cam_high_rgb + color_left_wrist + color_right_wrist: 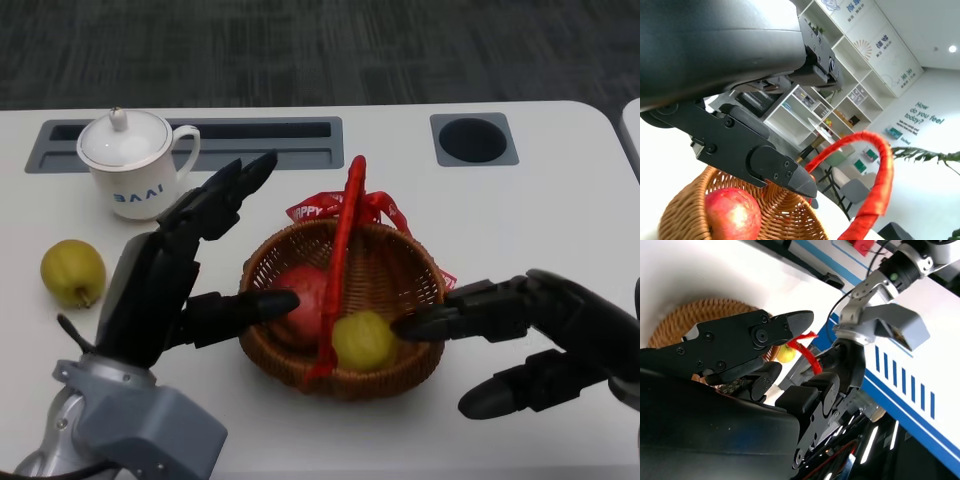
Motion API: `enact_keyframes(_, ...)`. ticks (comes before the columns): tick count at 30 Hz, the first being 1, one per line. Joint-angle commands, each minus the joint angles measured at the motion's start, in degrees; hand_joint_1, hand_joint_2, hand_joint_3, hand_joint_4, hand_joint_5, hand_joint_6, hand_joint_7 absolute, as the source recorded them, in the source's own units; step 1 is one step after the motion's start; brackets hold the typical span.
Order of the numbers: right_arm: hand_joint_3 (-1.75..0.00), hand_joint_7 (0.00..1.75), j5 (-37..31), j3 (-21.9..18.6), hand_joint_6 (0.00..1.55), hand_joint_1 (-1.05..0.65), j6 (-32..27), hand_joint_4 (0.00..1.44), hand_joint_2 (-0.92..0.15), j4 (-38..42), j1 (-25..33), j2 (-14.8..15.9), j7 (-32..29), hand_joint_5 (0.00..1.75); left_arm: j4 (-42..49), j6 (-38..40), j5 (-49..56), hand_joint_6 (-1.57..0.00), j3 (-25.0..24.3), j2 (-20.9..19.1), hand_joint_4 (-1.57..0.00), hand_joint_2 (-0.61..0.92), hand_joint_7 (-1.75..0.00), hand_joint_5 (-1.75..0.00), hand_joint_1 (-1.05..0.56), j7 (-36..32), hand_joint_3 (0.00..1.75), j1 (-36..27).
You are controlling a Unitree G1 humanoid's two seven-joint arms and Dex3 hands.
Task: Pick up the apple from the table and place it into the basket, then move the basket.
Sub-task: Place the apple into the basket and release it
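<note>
Left hand (185,270) and right hand (540,330): fingers spread, empty, flanking basket (290,350); red apple (305,300) partly hidden behind handle (340,260).

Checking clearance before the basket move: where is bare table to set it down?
Bare table lies right of the basket, beyond the right robot hand, below the round hole. The left side is crowded: mug, yellow fruit and left robot hand.

Black screw-studded left hand (165,275), silver forearm (135,425) — black right hand (530,325)
</note>
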State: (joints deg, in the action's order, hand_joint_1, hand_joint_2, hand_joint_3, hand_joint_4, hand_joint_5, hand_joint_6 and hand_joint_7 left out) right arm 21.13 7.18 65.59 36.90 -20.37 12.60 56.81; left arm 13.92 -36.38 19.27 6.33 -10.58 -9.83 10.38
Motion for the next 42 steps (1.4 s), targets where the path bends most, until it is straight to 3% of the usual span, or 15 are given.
enact_keyframes(1,0.00,0.01,1.2,-0.2,0.68,-0.50,2.4,0.78,-0.88,0.3,-3.0,2.1,1.8,0.01,-5.0,0.5,-2.8,-0.47,-2.2,-2.5,-0.42,0.80,-0.02,-0.05,-0.38,2.7,0.00,-4.4)
enact_keyframes(7,0.00,0.00,-0.3,0.0,0.68,-0.55,5.2,0.77,-0.88,3.0,-7.6,4.3,2.7,0.00,-11.2,2.7,-3.7,-0.51,-5.9,-4.5,-0.52,0.77,-0.02,-0.04,-0.37,4.3,0.00,-10.9)
enact_keyframes(12,0.00,0.00,-4.9,0.4,0.66,-0.59,7.8,0.73,-0.89,13.1,-14.2,4.7,3.5,0.00,-14.3,2.7,-7.2,-0.58,-7.8,-5.8,-0.59,0.76,-0.03,-0.04,-0.41,7.0,0.00,-14.5)
enact_keyframes(15,0.00,0.00,-12.2,1.0,0.62,-0.62,12.3,0.67,-0.88,20.9,-19.3,4.3,2.0,0.00,-16.9,3.3,-7.9,-0.62,-8.7,-6.5,-0.63,0.75,-0.03,-0.04,-0.43,8.6,0.00,-16.5)
enact_keyframes(18,-0.01,0.00,-23.7,1.2,0.60,-0.67,15.7,0.62,-0.89,27.2,-24.5,4.6,-3.8,0.00,-18.1,3.1,-8.4,-0.64,-9.3,-6.8,-0.65,0.75,-0.03,-0.04,-0.44,9.8,0.00,-17.6)
enact_keyframes(21,0.00,0.02,-37.1,2.1,0.62,-0.72,15.3,0.63,-0.88,29.9,-28.4,5.4,-14.3,0.01,-18.8,2.9,-8.7,-0.65,-9.5,-6.5,-0.67,0.75,-0.03,-0.03,-0.45,10.5,0.00,-18.4)
enact_keyframes(24,0.00,0.02,-52.5,6.2,0.64,-0.75,12.3,0.65,-0.87,29.8,-31.3,6.4,-30.1,0.01,-18.8,2.8,-8.4,-0.66,-9.6,-6.0,-0.68,0.75,-0.02,-0.03,-0.43,10.5,0.00,-18.7)
enact_keyframes(31,0.00,0.01,-83.6,25.1,0.67,-0.77,1.5,0.71,-0.84,29.8,-38.8,7.4,-70.5,0.02,-18.1,2.8,-7.8,-0.68,-9.3,-4.4,-0.70,0.74,-0.02,-0.02,-0.43,9.7,0.00,-18.1)
enact_keyframes(39,-0.01,0.01,-103.2,47.2,0.70,-0.77,-8.7,0.76,-0.88,35.9,-45.8,6.2,-97.9,0.02,-18.2,2.3,-7.2,-0.69,-9.5,-2.7,-0.71,0.75,-0.01,-0.01,-0.45,9.2,0.00,-18.7)
enact_keyframes(42,-0.02,0.02,-107.5,54.2,0.72,-0.78,-11.3,0.78,-0.90,38.0,-47.2,5.8,-105.0,0.02,-18.6,2.2,-7.2,-0.70,-9.6,-2.0,-0.71,0.75,-0.01,-0.01,-0.45,9.1,0.00,-19.1)
